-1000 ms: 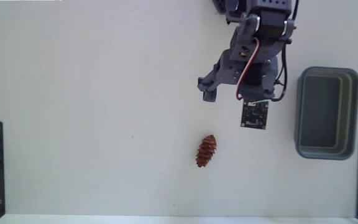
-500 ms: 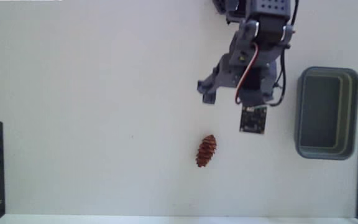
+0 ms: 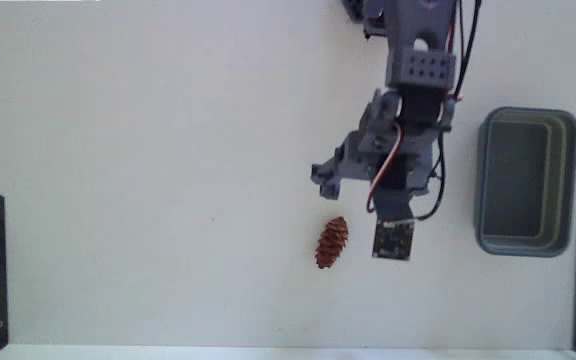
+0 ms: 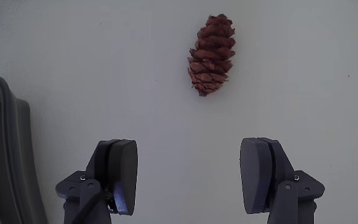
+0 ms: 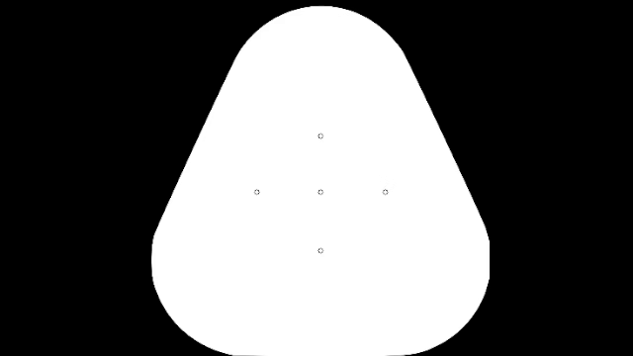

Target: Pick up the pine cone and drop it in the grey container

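The tool (image 4: pixel 191 171) hangs with fingers spread, the pine cone (image 4: pixel 211 55) lying apart beyond them.

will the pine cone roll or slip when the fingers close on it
The pine cone lies on its side and is oval, so a nudge could roll it. Its rough scales probably grip well. The open gripper spans wider than it.
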Robot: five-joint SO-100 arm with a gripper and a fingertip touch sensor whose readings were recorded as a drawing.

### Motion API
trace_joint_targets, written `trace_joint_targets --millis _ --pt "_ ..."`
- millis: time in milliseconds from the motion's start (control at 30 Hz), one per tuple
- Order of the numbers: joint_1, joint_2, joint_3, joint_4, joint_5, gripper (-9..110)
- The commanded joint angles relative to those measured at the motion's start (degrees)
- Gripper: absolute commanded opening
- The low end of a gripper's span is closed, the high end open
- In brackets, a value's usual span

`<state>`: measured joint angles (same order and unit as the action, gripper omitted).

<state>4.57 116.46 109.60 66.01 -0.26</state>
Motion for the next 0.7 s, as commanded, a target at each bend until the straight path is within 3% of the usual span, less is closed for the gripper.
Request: trace_joint_targets --millis 0,667 --pt "0.99 -1.77 -4.24 -2.28 0.26 110" --pt "1.28 -19.92 -17.40 -7.27 0.26 110"
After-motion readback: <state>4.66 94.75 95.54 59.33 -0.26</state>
